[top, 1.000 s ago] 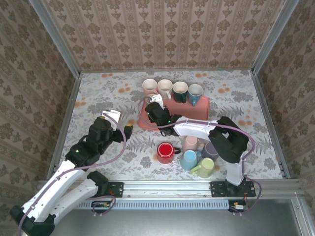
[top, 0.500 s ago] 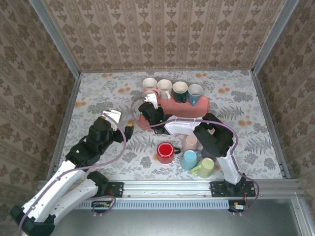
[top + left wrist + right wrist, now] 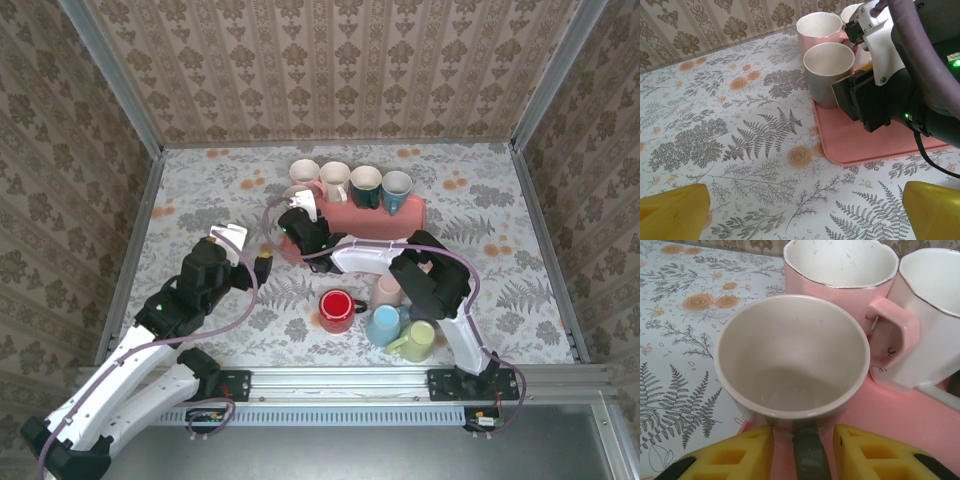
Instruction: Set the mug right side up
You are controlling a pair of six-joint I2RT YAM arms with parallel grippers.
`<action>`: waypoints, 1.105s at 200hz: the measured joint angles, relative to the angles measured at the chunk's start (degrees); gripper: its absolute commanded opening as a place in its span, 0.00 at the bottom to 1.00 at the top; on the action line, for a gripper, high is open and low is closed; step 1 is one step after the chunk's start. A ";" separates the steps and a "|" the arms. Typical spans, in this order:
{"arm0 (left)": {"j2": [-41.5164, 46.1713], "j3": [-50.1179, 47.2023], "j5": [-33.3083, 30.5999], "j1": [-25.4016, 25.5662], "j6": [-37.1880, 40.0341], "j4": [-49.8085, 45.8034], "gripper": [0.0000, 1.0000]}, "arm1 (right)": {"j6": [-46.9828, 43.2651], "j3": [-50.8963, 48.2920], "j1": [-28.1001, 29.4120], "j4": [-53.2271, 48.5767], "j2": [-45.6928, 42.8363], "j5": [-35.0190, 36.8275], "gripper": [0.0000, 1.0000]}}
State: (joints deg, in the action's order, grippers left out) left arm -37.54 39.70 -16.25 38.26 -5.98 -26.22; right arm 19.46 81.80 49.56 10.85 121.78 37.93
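We hold our right end effector [image 3: 804, 447] spread astride the handle [image 3: 809, 467] of the upright grey ceramic mug [image 3: 790, 355], so a yellow pad [image 3: 730, 460] could snag it and tip the mug off the flat pink tray [image 3: 920, 415].

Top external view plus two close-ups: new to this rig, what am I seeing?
Two robot arms are bolted at the near edge of a floral table. The top external picture looks down from above and behind them. The other two come from a camera on each wrist, so the yellow pads are that arm's own fingers. The left hand is open, holding nothing. The right hand straddles the handle of an upright grey mug at the edge of a pink tray; whether it is clamped I cannot tell. Four more mugs stand upright on the tray, and others, including a red mug, sit nearer the arms.
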 measured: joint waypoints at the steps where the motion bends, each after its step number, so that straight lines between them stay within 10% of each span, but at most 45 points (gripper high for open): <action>1: 0.00 0.00 0.02 0.00 0.00 0.00 1.00 | -0.07 -0.20 0.00 0.09 -0.13 0.00 0.41; 70: -0.74 0.00 0.00 0.48 0.39 0.09 1.00 | -3.28 -8.44 0.66 -0.39 -13.66 -3.93 0.56; 221: -11.82 2.47 10.05 8.28 2.27 -0.50 1.00 | 1.60 -22.77 -1.31 -33.64 -59.23 -15.56 0.55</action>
State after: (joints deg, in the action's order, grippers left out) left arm -49.36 42.17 -6.20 46.54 -3.70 -26.72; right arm 21.06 59.02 48.25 -22.79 62.54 22.37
